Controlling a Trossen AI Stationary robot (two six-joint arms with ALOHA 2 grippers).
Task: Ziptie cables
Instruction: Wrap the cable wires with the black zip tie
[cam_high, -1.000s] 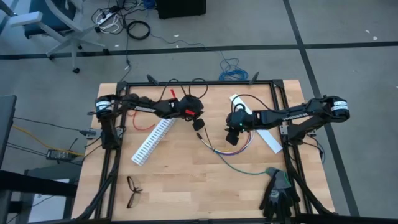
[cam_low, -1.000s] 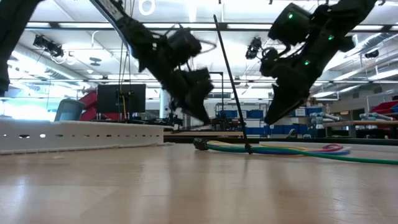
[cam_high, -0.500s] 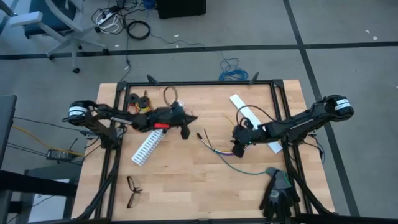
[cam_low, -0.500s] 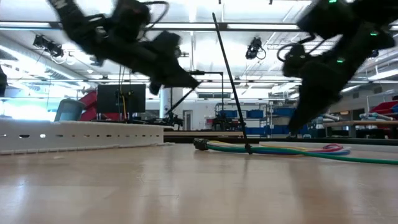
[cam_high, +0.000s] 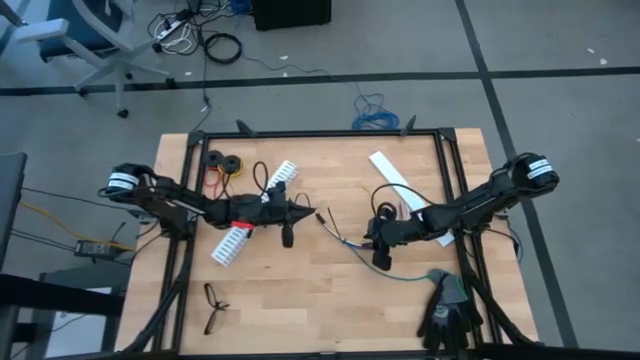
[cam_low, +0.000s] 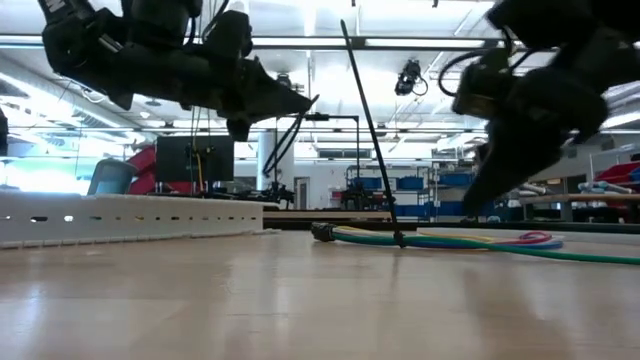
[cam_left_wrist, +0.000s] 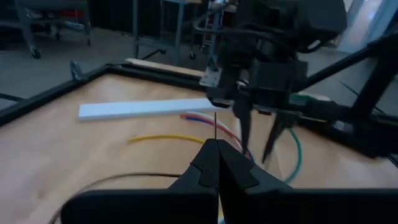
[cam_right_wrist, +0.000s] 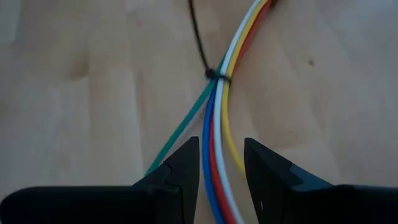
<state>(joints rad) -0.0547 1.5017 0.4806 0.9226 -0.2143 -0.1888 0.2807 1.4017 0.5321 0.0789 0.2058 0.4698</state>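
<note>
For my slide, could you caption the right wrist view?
Open right hand straddles the cables below a fastened ziptie.

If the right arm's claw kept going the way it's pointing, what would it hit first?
Most likely the cables: the right gripper has open jaws either side of the bundle, just short of the black ziptie. Its height above them is unclear.

The desk (cam_high: 300, 300) is pale wood inside a black frame. On it lie the cables (cam_high: 345, 243) — a loose coloured bundle near the middle, cinched by a black ziptie (cam_right_wrist: 217, 76) — a white slotted strip (cam_high: 235, 240) to the left, a flat white strip (cam_high: 395, 180) at the far right, black eyeglasses (cam_high: 214, 305) near the front left corner, and dark gloves (cam_high: 447, 308) at the front right edge.
</note>
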